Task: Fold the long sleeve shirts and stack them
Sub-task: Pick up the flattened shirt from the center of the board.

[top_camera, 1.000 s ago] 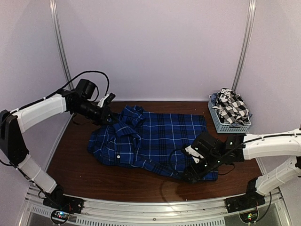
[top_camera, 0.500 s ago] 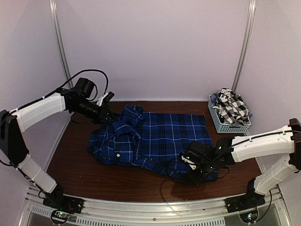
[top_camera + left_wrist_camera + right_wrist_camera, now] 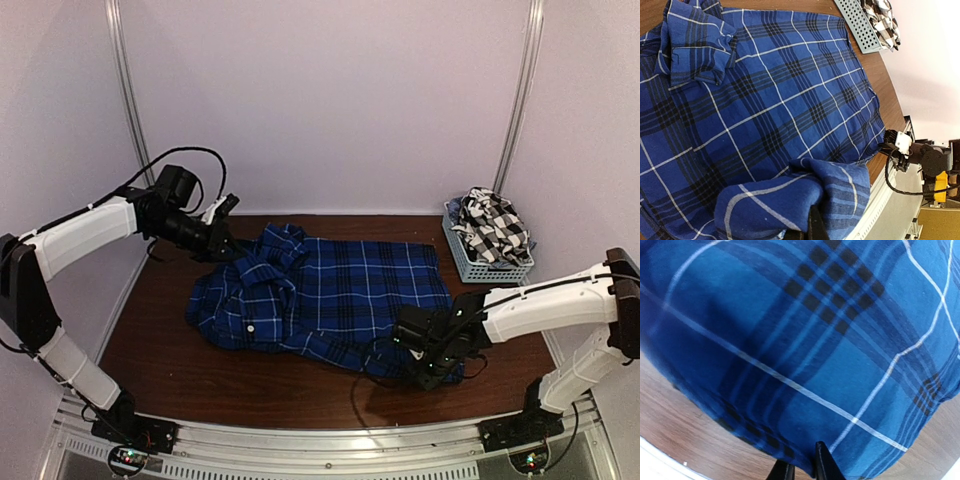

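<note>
blue plaid shirt [image 3: 330, 290] lies spread across the middle of the brown table [image 3: 180, 370], collar toward the far left and cloth rumpled on that side. black-and-white check shirt [image 3: 495, 228] is heaped in the grey basket [image 3: 470, 262] at the far right edge, apart from the blue one. left gripper [image 3: 222, 228] sits at the shirt's far-left corner, jaws closed on a bunched fold of blue cloth; right gripper [image 3: 425, 372] is low at the near-right hem, fingertips nearly together with the hem edge pinched between them.
</note>
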